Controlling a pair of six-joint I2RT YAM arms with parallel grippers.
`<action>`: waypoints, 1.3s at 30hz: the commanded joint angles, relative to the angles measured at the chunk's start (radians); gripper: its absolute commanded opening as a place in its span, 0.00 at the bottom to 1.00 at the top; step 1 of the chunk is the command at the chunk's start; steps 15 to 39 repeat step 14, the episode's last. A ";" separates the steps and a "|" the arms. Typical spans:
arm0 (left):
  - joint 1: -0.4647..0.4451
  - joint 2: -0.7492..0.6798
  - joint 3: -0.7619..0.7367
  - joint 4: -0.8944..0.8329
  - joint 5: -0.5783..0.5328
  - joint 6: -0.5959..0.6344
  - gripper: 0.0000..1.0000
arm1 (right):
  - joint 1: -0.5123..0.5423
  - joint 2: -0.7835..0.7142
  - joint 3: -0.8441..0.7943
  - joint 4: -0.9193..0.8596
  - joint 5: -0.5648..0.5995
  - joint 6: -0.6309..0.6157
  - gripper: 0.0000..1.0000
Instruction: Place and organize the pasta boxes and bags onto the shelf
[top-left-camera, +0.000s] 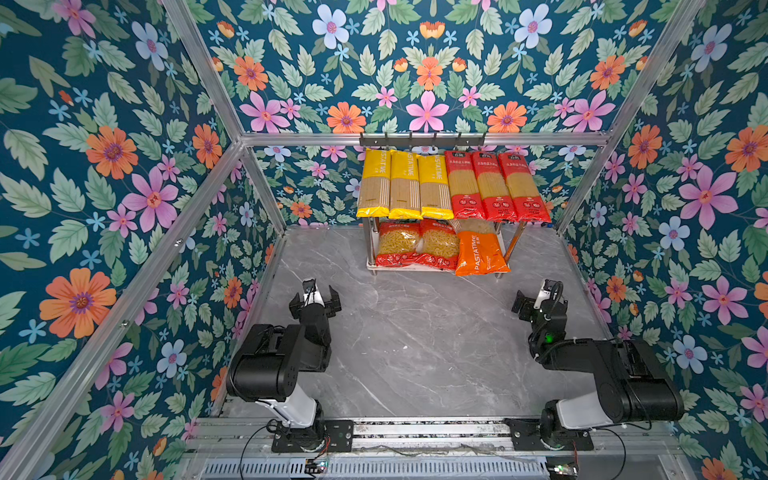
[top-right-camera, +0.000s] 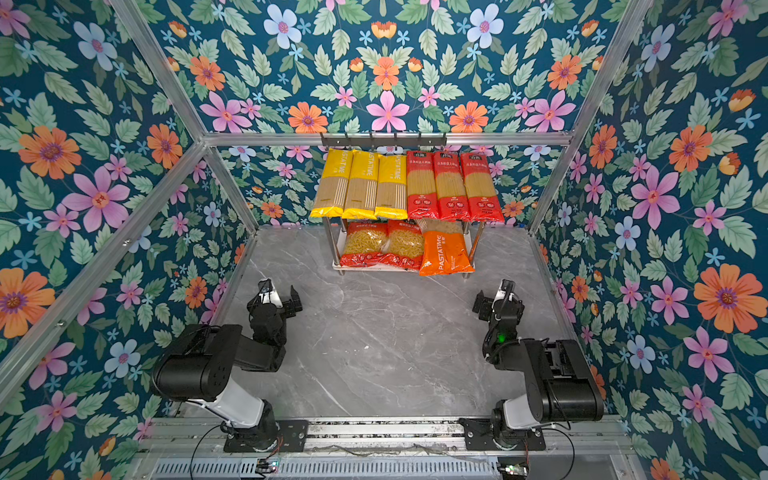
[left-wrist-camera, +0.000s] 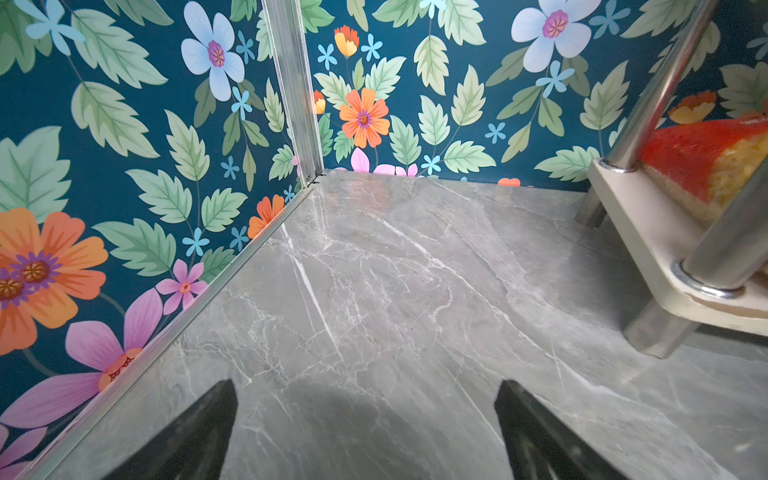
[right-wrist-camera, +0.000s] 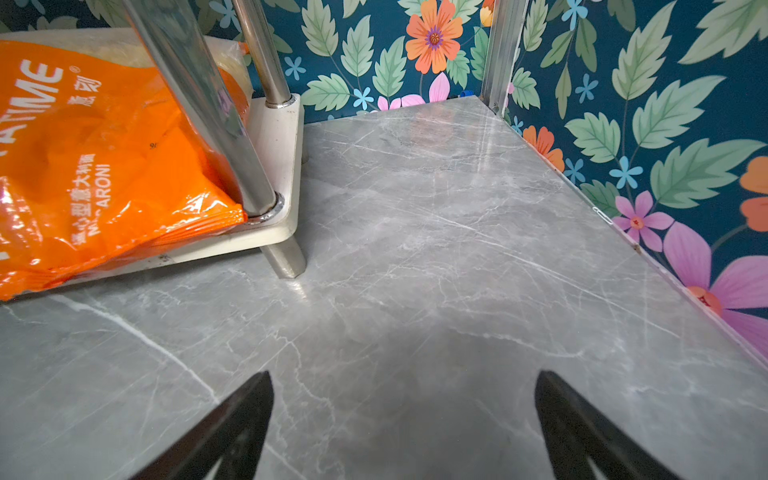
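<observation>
The shelf (top-left-camera: 368, 243) stands at the back centre of the table. Its top board carries three long yellow pasta packs (top-left-camera: 405, 185) and three long red spaghetti packs (top-left-camera: 494, 187), side by side. Two squat red macaroni bags (top-left-camera: 417, 247) and an orange macaroni bag (top-left-camera: 480, 253) lie on the lower board. My left gripper (top-left-camera: 316, 303) is open and empty over the table, in front of the shelf to its left. My right gripper (top-left-camera: 540, 303) is open and empty, in front to its right. Each wrist view shows bare marble between the gripper's fingertips: the left gripper (left-wrist-camera: 366, 384) and the right gripper (right-wrist-camera: 405, 374).
A black hook rail (top-left-camera: 422, 140) hangs on the frame bar above the shelf. Floral walls with aluminium posts close in the grey marble table (top-left-camera: 415, 340) on three sides. Both arm bases sit on a rail at the front edge. A shelf leg (right-wrist-camera: 286, 257) stands near the right gripper.
</observation>
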 joint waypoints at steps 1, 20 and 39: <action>0.001 -0.001 0.002 0.008 -0.009 0.004 1.00 | 0.001 0.000 0.001 0.038 0.002 -0.008 0.99; 0.001 -0.001 0.000 0.013 -0.011 0.005 1.00 | 0.001 0.000 0.002 0.038 0.003 -0.007 0.99; 0.001 -0.001 0.000 0.013 -0.011 0.005 1.00 | 0.001 0.000 0.002 0.038 0.003 -0.007 0.99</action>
